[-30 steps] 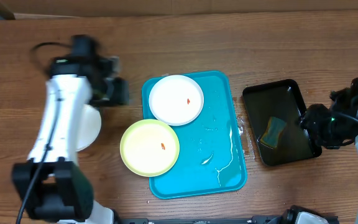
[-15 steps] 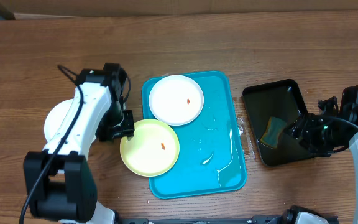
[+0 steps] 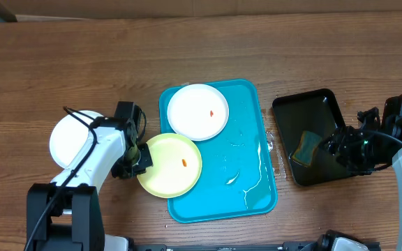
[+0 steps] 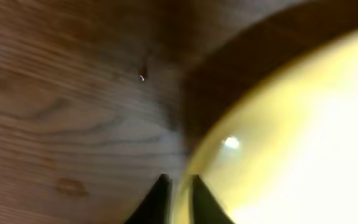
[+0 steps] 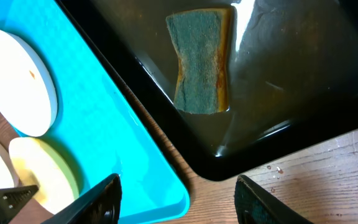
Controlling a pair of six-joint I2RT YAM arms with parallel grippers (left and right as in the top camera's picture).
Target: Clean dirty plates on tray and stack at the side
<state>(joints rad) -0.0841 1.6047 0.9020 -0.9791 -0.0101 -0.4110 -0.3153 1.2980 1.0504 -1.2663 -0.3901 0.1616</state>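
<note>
White plate (image 3: pixel 65 143) sits far left on counter (image 3: pixel 33 70). Left fingers (image 4: pixel 157 202) narrow, straddling yellow-green plate (image 3: pixel 173 166) rim; can't tell if clamped. That plate overhangs blue tray (image 3: pixel 215 202) left edge. Second white plate (image 3: pixel 197 111) on tray. Right fingers (image 5: pixel 98 199) wide, at black tray (image 3: pixel 326 101) holding sponge (image 3: pixel 306 148).

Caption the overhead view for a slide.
Left gripper at the rim of the yellow-green plate; right gripper near the sponge in the black tray.
</note>
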